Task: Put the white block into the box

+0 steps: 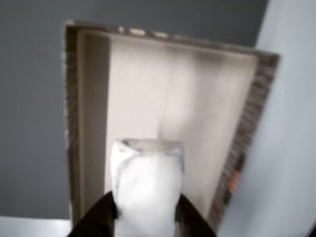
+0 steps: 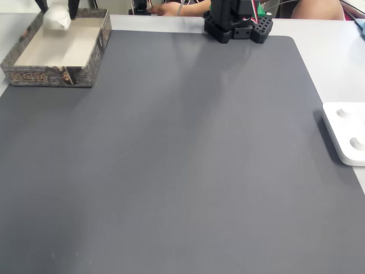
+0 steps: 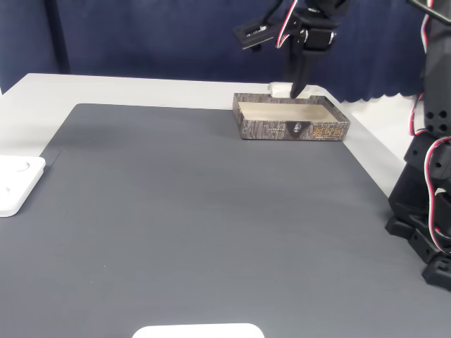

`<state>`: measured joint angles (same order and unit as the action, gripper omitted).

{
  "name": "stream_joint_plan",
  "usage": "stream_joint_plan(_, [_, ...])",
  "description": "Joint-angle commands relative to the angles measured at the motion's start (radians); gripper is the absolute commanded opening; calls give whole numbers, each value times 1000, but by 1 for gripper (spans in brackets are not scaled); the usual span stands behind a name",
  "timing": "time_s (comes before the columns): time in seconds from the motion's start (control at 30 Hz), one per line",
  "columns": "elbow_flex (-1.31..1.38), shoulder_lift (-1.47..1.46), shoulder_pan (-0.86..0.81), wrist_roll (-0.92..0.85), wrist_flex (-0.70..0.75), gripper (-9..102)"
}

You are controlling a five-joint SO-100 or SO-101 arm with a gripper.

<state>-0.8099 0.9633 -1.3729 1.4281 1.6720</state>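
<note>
white block (image 1: 147, 190) is clamped in my claw (image 1: 146, 217), dark fingers pinching it on both sides in the other view, its smudged end pointing out over the box (image 1: 136, 103). i read this as the carry/drop step: block is held above the box's open top, cream floor visible right past it. in a fixed view the white block (image 2: 57, 18) hangs over the far end of the box (image 2: 34, 75) at the top left corner of the grey mat (image 2: 188, 171). in another fixed view the block (image 3: 280, 89) sits at about rim height near the far edge of the box (image 3: 292, 129), claw (image 3: 290, 90) coming down from above; can't tell if it's fully inside the far wall or over it. next move imo: nudge it a bit toward box centre, lower, then spread the fingers to let go. white panel (image 2: 348, 134) on the surface well apart, not involved.
</note>
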Motion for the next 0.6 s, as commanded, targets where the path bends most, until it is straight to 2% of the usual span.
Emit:
stream_joint_plan(0.0, [110, -31, -18, 11, -11, -2])
stream_joint_plan(0.57, [272, -230, -15, 9, -18, -2])
